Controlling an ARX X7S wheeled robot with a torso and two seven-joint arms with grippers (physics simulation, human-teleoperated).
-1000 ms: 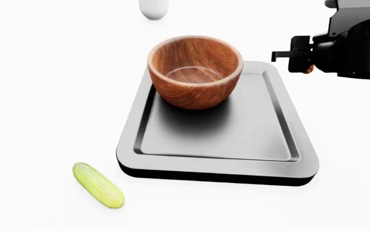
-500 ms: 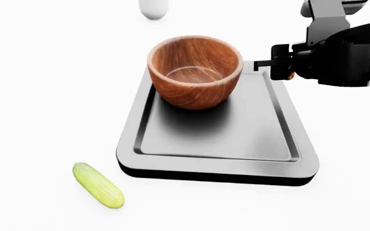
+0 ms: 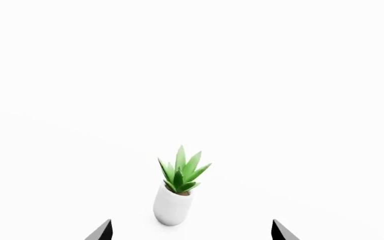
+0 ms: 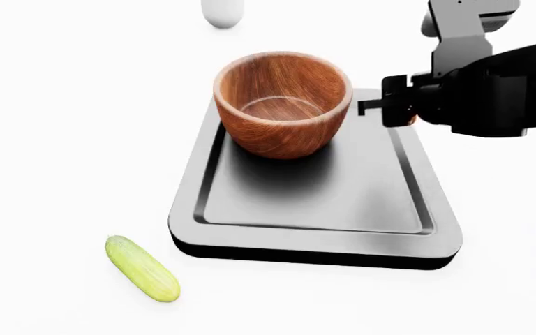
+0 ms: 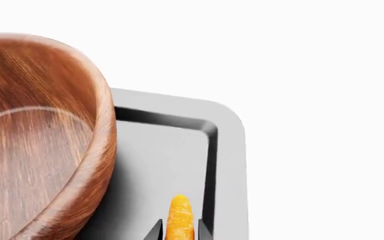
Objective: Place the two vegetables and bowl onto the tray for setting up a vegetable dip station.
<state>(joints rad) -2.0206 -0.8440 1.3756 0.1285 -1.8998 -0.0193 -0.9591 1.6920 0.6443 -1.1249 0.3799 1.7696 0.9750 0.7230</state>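
Observation:
The reddish-brown wooden bowl [image 4: 283,103] stands on the far part of the grey tray [image 4: 343,209]; it also shows in the right wrist view [image 5: 38,135]. My right gripper [image 4: 391,108] hovers over the tray's far right corner [image 5: 229,130], shut on the small orange carrot [image 5: 180,217], with only a sliver of orange showing in the head view. The pale yellow-green cucumber [image 4: 142,269] lies on the table off the tray's near left corner. My left gripper [image 3: 190,231] is open and empty; only its fingertips [image 3: 102,232] show, and it is out of the head view.
A white pot with a green spiky plant [image 3: 174,200] stands on the white table ahead of the left gripper. A white rounded object [image 4: 222,12] sits at the far edge, beyond the bowl.
My right arm has moved left with the carrot, from beyond the tray's right rim to over the tray's far right corner, close to the bowl. Bowl, tray and cucumber have not moved.

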